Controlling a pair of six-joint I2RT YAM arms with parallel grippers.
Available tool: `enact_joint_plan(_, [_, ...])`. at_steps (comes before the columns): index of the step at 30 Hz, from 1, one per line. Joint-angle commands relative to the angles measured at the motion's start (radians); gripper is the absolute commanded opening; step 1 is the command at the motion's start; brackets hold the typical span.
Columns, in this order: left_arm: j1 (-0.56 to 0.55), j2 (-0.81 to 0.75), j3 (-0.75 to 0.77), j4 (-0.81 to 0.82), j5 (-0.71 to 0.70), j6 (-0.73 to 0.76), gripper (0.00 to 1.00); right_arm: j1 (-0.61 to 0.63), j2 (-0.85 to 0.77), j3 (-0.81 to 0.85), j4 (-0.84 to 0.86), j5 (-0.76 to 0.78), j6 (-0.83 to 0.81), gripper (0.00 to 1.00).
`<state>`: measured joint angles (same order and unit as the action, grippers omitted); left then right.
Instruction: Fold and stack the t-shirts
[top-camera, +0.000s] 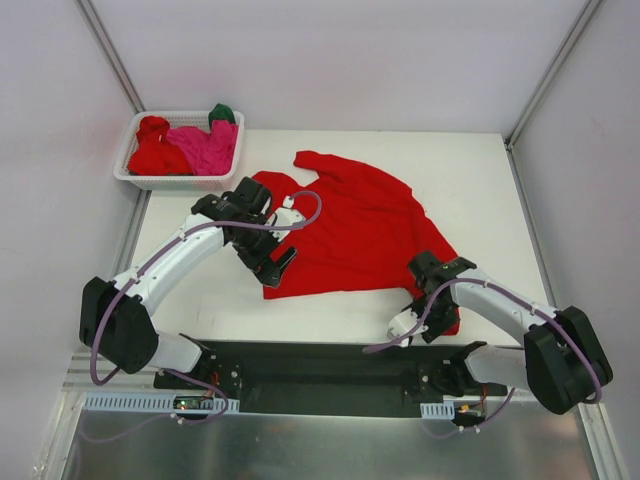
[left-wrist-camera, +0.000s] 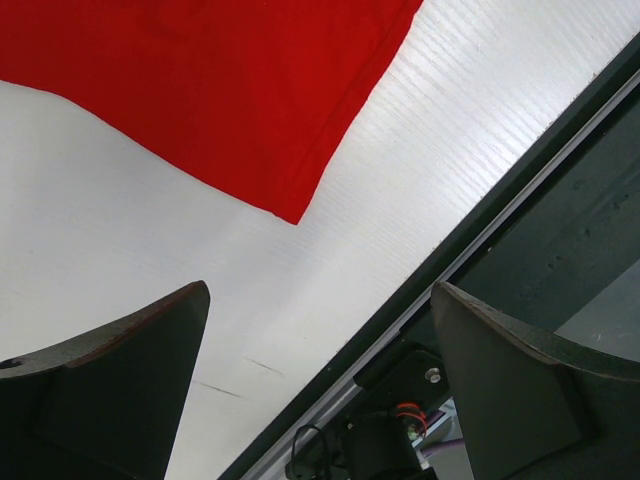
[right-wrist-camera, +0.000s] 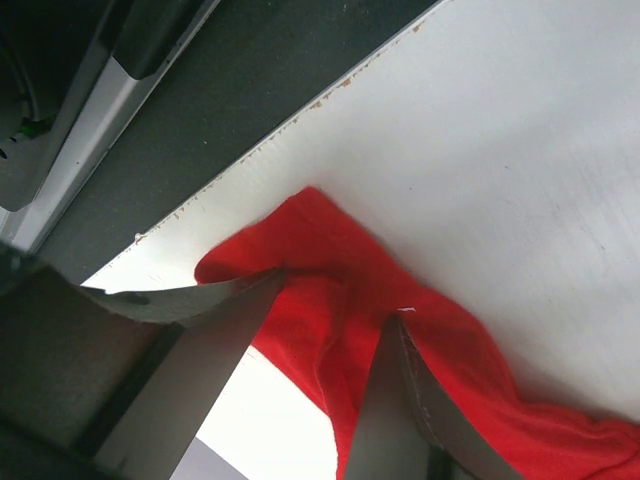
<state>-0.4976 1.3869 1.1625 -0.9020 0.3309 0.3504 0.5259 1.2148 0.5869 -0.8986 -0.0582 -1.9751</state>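
Note:
A bright red t-shirt (top-camera: 350, 225) lies spread and rumpled on the white table. My left gripper (top-camera: 281, 266) is open and empty over the shirt's near left corner. In the left wrist view that corner (left-wrist-camera: 230, 100) lies ahead of the left gripper (left-wrist-camera: 320, 300), untouched. My right gripper (top-camera: 432, 322) is at the shirt's near right corner. In the right wrist view, the right gripper (right-wrist-camera: 338, 298) has its fingers partly apart on either side of a bunched ridge of red cloth (right-wrist-camera: 330, 260). Another red shirt (top-camera: 150, 152), a magenta-pink one (top-camera: 205, 148) and a dark green one (top-camera: 222, 112) lie in the basket.
The white lattice basket (top-camera: 135, 178) stands at the back left. The black base plate (top-camera: 330, 365) runs along the table's near edge, close to both grippers. White walls enclose the table on three sides.

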Motion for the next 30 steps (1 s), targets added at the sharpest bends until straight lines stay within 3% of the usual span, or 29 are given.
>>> enact_joint_plan(1, [0.001, -0.025, -0.003, -0.005, -0.013, 0.012, 0.94, -0.007, -0.017, -0.004, -0.046, -0.032, -0.817, 0.5])
enact_joint_plan(10, [0.002, -0.015, 0.005, -0.006, -0.016, 0.012, 0.94, -0.009, -0.034, 0.036, -0.137, 0.001, -0.809, 0.5])
enact_joint_plan(23, [0.002, 0.0, 0.016, -0.008, -0.015, 0.01, 0.94, -0.009, -0.034, 0.033, -0.131, 0.0, -0.818, 0.46])
enact_joint_plan(26, [0.002, -0.002, 0.013, -0.006, -0.013, 0.009, 0.94, -0.01, -0.032, 0.019, -0.103, 0.001, -0.821, 0.43])
enact_joint_plan(30, [0.002, 0.001, 0.009, -0.008, -0.015, 0.01, 0.94, -0.012, -0.024, 0.025, -0.105, 0.009, -0.815, 0.31])
